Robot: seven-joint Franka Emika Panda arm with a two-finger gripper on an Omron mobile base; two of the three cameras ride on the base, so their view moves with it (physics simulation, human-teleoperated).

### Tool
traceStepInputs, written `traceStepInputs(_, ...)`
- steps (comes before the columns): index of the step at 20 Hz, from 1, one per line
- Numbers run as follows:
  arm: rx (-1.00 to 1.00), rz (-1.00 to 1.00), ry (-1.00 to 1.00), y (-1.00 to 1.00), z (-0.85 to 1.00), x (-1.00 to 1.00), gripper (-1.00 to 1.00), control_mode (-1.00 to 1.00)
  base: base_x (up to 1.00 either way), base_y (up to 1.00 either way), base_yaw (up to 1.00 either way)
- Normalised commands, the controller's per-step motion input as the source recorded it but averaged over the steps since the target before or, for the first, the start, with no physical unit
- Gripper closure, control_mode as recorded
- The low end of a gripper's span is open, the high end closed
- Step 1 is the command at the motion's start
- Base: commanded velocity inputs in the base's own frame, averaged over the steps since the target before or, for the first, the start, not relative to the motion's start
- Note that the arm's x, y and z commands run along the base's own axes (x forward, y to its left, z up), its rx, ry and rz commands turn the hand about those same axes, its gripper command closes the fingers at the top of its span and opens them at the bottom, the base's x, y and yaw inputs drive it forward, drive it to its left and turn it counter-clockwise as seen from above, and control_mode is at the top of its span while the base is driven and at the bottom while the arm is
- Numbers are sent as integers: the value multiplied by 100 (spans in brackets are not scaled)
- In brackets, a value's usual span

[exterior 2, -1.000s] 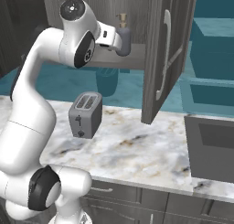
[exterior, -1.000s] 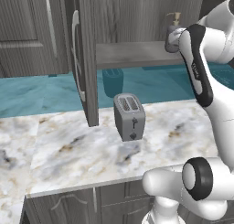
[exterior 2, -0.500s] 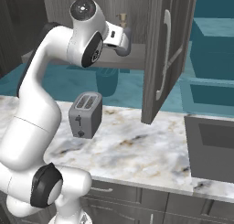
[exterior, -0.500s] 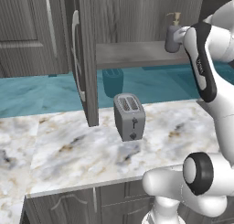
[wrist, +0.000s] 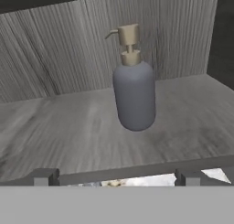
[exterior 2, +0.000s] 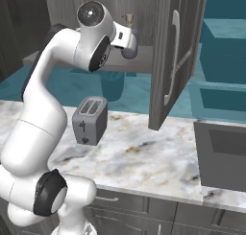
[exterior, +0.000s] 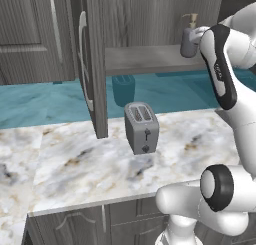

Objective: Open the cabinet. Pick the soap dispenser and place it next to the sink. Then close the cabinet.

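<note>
The cabinet stands open, its left door (exterior: 94,64) and right door (exterior 2: 175,56) swung out over the counter. On its shelf (wrist: 68,127) the soap dispenser (wrist: 134,93) stands upright, a grey-blue bottle with a brass pump. My gripper (wrist: 116,177) is open at the shelf's front edge, facing the bottle from a short way off, and nothing lies between its fingertips (wrist: 43,176). In the left base view the soap dispenser (exterior: 188,41) shows just left of my hand. Its pump (exterior 2: 128,19) peeks above my wrist in the right base view. The sink (exterior 2: 223,152) lies at the right.
A grey two-slot toaster (exterior: 141,126) stands on the marble counter (exterior: 70,164) below the shelf, with its reflection in the teal backsplash (exterior: 123,89) behind it. Left of the open cabinet a neighbouring door (exterior: 30,34) is closed. The open doors overhang the counter on both sides of my arm.
My arm has shifted slightly, its elbow swinging a little while the hand stays at the shelf by the dispenser. The jaws are as wide as before and the bottle has not moved.
</note>
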Motion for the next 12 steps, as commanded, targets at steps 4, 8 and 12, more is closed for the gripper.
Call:
traceStepInputs(4,1,0,-11,-7,0,31,-100,-100,0,0,0)
traceStepInputs(8,0,0,-2,-10,7,21,-100,-100,0,0,0)
traceStepInputs(12,0,0,0,-14,11,16,-100,-100,0,0,0)
